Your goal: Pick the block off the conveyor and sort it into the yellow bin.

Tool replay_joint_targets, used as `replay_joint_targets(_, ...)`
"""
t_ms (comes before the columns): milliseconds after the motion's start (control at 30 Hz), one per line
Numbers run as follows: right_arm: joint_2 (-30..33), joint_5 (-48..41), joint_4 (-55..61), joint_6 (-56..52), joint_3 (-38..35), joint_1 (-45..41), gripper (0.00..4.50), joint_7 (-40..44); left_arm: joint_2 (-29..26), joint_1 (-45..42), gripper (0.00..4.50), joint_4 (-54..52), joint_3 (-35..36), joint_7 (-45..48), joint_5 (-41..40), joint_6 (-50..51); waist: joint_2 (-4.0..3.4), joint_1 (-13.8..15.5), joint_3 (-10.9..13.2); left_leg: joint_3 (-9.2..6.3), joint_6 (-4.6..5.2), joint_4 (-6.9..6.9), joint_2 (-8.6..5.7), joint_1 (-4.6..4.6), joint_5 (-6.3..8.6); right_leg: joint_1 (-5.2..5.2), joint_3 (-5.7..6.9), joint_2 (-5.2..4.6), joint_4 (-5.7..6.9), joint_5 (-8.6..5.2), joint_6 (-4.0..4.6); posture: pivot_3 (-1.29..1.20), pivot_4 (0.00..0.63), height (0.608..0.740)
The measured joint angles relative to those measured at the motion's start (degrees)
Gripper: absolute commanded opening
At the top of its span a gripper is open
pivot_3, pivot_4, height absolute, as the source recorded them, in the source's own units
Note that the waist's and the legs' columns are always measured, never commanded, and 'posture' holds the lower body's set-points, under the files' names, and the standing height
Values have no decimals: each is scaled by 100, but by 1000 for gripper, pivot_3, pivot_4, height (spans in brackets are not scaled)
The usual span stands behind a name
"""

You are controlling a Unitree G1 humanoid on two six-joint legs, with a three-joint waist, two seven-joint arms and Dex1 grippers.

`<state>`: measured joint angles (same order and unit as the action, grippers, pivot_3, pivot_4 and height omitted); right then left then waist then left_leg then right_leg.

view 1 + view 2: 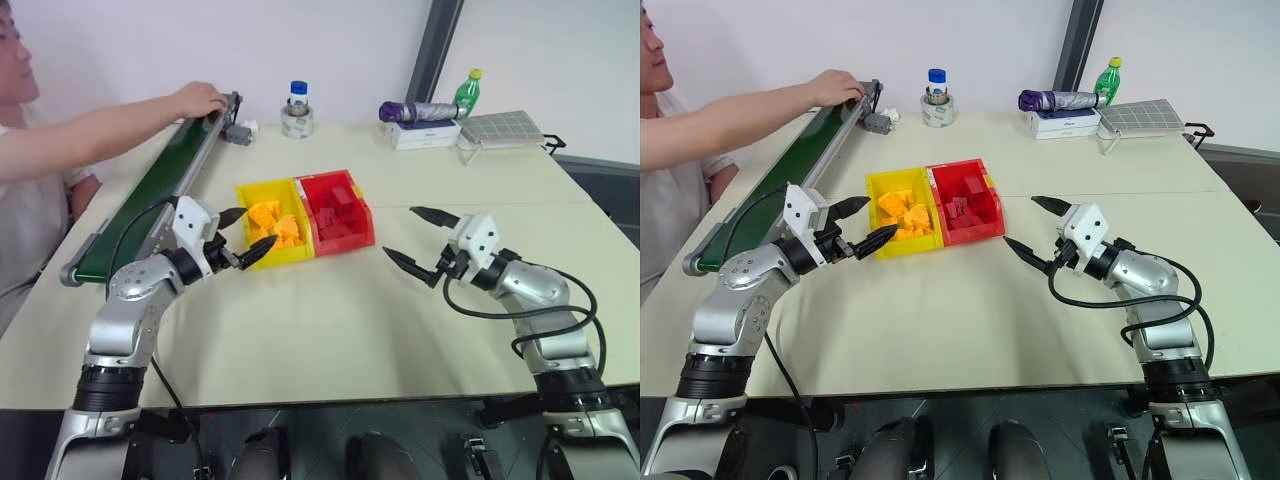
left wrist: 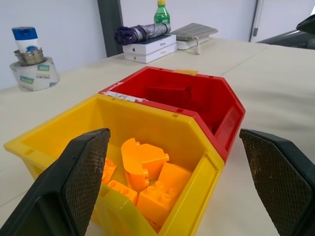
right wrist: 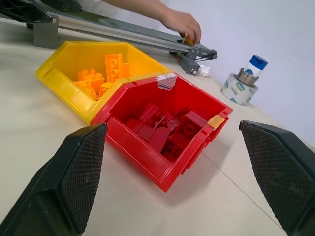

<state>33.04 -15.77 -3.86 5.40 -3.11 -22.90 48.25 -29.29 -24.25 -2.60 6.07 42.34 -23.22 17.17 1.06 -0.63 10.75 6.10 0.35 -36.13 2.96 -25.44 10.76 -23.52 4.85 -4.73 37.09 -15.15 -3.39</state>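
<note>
The conveyor (image 1: 160, 185) with its dark green belt runs along the table's left side. A person's hand (image 1: 200, 98) rests on its far end, and a small orange piece, likely the block (image 3: 187, 39), peeks from under the fingers. The yellow bin (image 1: 262, 187) stands mid-table, holds several orange blocks, and touches the red bin (image 1: 336, 177) on its right. My left gripper (image 1: 262, 226) hovers open just at the yellow bin's near left corner, nothing between its fingers. To the right of the red bin, my right gripper (image 1: 398, 231) is open and empty above the table.
A person (image 1: 25, 170) sits at the left behind the conveyor. At the back stand a tape roll with a small bottle on it (image 1: 297, 118), white boxes with a folded umbrella (image 1: 422, 128), a green bottle (image 1: 467, 90) and a grey pad (image 1: 503, 127).
</note>
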Motion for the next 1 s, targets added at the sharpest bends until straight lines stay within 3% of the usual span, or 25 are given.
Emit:
replay_joint_targets(333,0,-1,0,-3,1,-9,4500,13,-23,61,4445,-123,236,-115,-68,-137,0,-2,0,0,0,1,0,0,0,0,0,0,0,0,1,0,150,740)
replay_joint_targets(700,-4,-5,-2,-1,2,-9,4500,46,-97,1184,4445,-729,1458,-406,-447,-493,0,-9,0,0,-12,1,1,0,8,-1,-2,-5,-2,-7,12,0,150,740)
replay_joint_targets(1000,-53,-7,-147,7,27,-88,4500,103,19,1281,4445,-348,2680,-1739,-474,-678,-1,-4,0,-1,-15,2,1,0,9,-4,-2,-9,-3,-7,15,0,150,740)
